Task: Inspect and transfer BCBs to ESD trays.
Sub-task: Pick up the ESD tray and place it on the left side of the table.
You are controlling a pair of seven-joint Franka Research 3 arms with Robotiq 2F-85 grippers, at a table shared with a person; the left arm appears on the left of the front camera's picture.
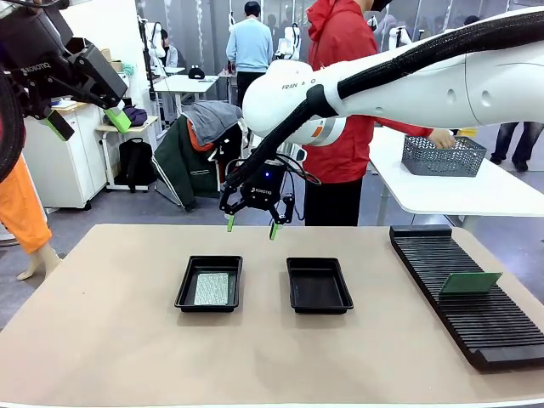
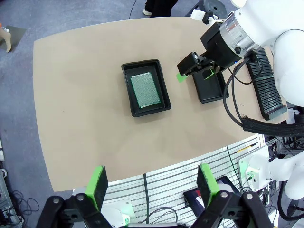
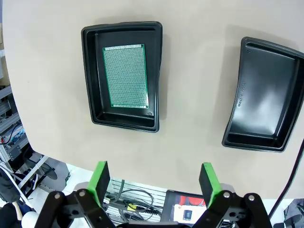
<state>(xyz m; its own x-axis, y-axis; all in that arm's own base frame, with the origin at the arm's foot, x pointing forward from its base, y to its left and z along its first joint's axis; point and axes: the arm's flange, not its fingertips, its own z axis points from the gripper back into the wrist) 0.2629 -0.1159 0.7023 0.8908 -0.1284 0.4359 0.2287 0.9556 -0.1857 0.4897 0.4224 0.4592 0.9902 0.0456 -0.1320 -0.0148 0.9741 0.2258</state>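
one board point(image 1: 212, 287) lies flat in the left tray point(image 1: 184, 286); the right tray point(image 1: 319, 286) is bare. a second board point(image 1: 470, 283) leans tilted in the rack point(image 1: 476, 327) at the right side of the table. the right gripper point(image 1: 252, 226) hangs above the far part of the table, over the gap between the trays, jaws spread wide and holding nothing. the left gripper point(image 1: 88, 122) is raised high at the left, also spread and bare.

the step in hand looks like fetching the rack board for the right tray. to do it well, the right arm should swing right and come down over the board's top edge with a finger on each face. it should pinch near the middle and lift along the slot so the board does not snag the ribs. over the tray, lay it flat and let go low, inside the rim.
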